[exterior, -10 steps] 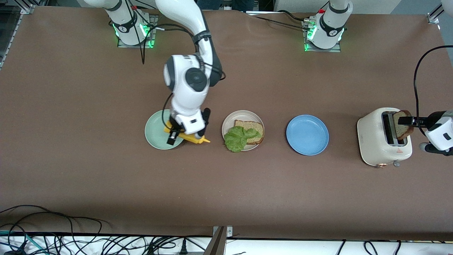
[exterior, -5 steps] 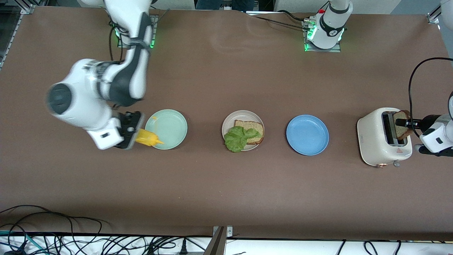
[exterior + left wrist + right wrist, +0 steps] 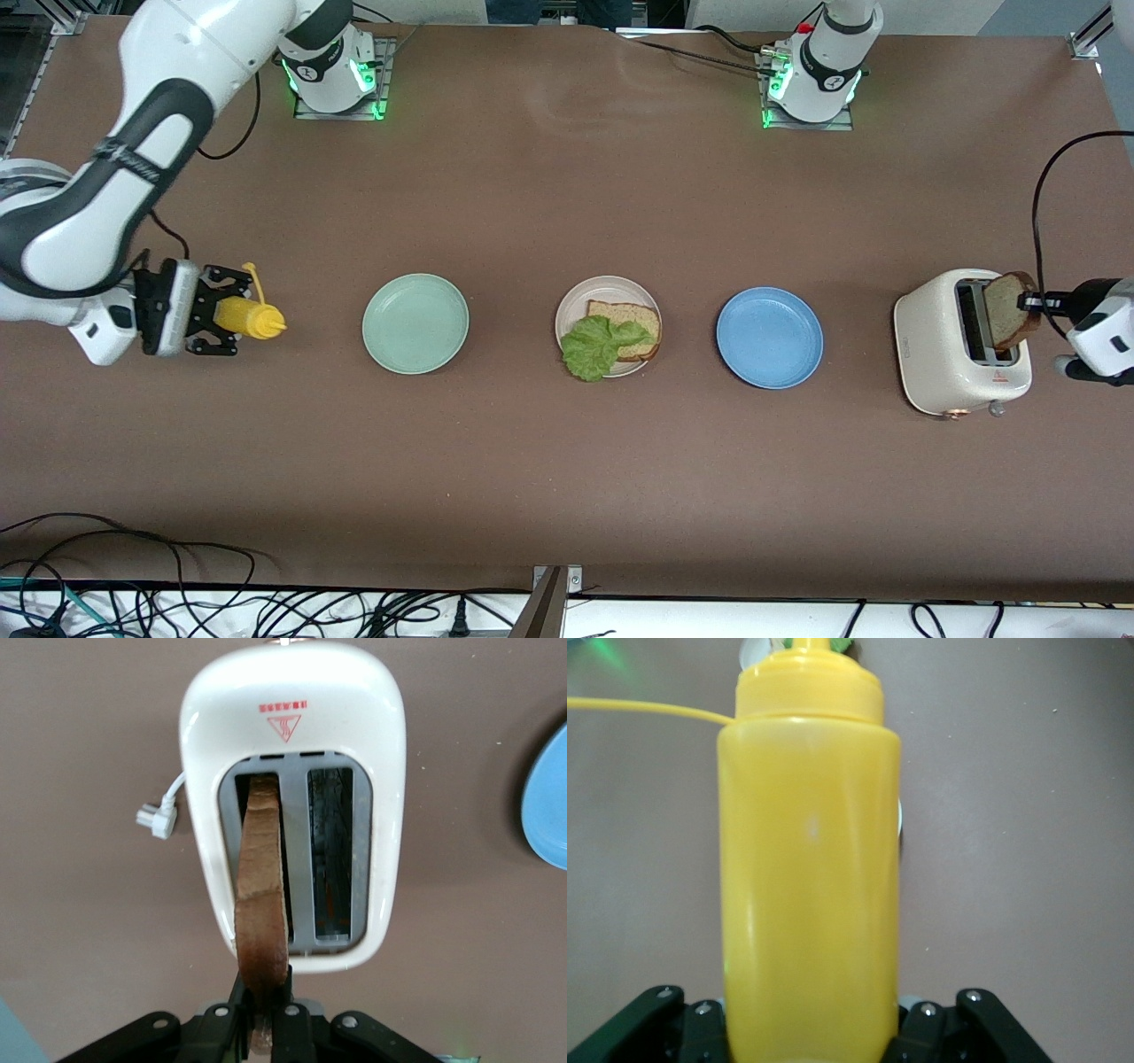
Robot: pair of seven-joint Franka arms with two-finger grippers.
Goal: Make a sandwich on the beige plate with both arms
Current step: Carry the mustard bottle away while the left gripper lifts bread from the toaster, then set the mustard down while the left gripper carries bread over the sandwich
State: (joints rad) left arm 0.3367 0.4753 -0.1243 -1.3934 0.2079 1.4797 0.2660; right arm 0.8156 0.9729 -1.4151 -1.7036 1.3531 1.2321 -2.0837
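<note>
left hand (image 3: pixel 1026 301) grips toast (image 3: pixel 1008 310) over toaster (image 3: pixel 948 350), right hand (image 3: pixel 217 317) grips yellow bottle (image 3: pixel 248 318), brown table (image 3: pixel 567 470)

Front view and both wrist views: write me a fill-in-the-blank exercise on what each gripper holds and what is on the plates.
1. The left gripper is shut on a bread slice standing in a slot of the ______.
2. The right gripper holds a ______ squeeze bottle.
3. The lettuce leaf and a bread slice lie on the ______ plate.
4. The beige plate lies between the blue plate and the ______ plate.

Missing words: toaster; yellow; beige; mint green
</note>
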